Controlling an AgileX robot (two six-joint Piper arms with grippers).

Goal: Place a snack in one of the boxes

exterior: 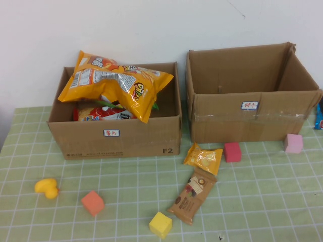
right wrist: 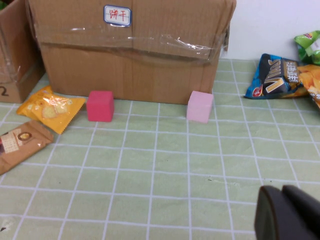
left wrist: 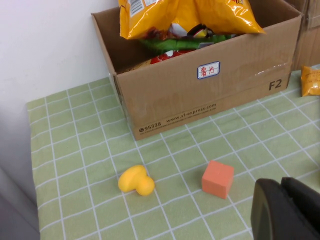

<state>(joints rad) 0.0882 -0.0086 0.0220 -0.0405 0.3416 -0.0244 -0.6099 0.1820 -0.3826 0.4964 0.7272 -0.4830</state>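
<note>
Two cardboard boxes stand at the back. The left box point(exterior: 121, 138) holds a big yellow chip bag point(exterior: 116, 83) on other snacks; it also shows in the left wrist view point(left wrist: 200, 85). The right box point(exterior: 252, 118) looks empty inside. A small yellow snack pack point(exterior: 203, 158) and a brown snack bar point(exterior: 193, 195) lie in front between the boxes; both show in the right wrist view, pack point(right wrist: 50, 107) and bar point(right wrist: 20, 143). My left gripper point(left wrist: 287, 210) is shut and empty, near the orange block. My right gripper point(right wrist: 287, 215) is shut and empty over the cloth. Neither shows in the high view.
Foam blocks lie about: orange point(exterior: 93, 202), yellow point(exterior: 160, 224), red point(exterior: 232, 152), pink point(exterior: 293, 143). A yellow toy duck point(exterior: 47, 188) sits front left. A blue snack bag point(right wrist: 272, 76) and other bags lie right of the right box. White wall behind.
</note>
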